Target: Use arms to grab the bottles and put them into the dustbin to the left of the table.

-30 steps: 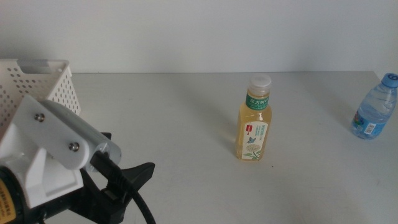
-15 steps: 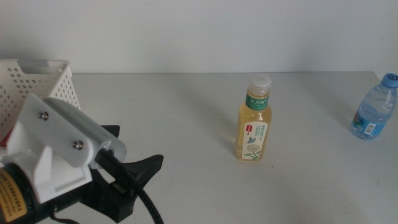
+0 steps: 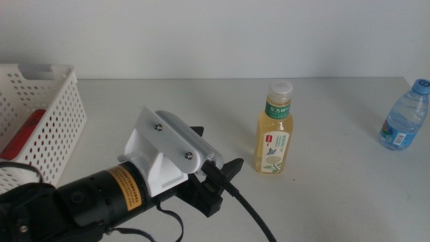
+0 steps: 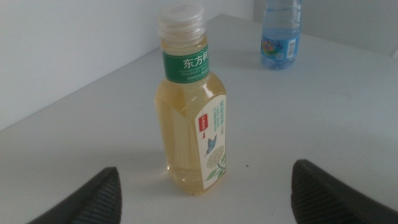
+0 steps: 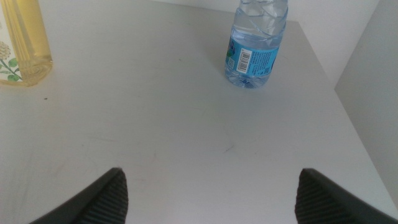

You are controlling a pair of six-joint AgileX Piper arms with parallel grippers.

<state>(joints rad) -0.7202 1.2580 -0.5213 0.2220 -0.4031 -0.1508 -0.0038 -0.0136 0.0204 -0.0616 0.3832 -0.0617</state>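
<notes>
Dustbin (image 3: 47, 114) sits at the far left of the bench (image 3: 168, 107), white perforated basket. Inside it: a red can (image 3: 23, 134) lying against the inner wall, only partly visible over the rim. Nothing else readable in there.

Tea bottle (image 3: 274, 129) stands upright mid-bench, white cap on, yellow liquid filling it nearly to the neck, green label band up top. Water bottle (image 3: 405, 116) stands upright at the far right edge of the bench, blue cap on, clear, well apart from the tea bottle.

Left claw (image 3: 218, 178) is well above the bench, just beside the tea bottle on its left, not touching it. In the left wrist view the left claw (image 4: 205, 199) is spread wide, tea bottle (image 4: 189, 106) centred between the two jaws, nothing pinched. That view also catches the water bottle (image 4: 281, 34) behind it, cap cropped off.

Right claw is not in the middle view. Right wrist view shows the right claw (image 5: 211, 196) spread wide and holding nothing, with bare bench (image 5: 155, 124) between the jaws. Water bottle (image 5: 256, 43) is ahead of it and well apart; a sliver of the tea bottle (image 5: 22, 43) shows at the frame edge.

Dustbin and red can appear only in the middle view; neither wrist view sees them.
</notes>
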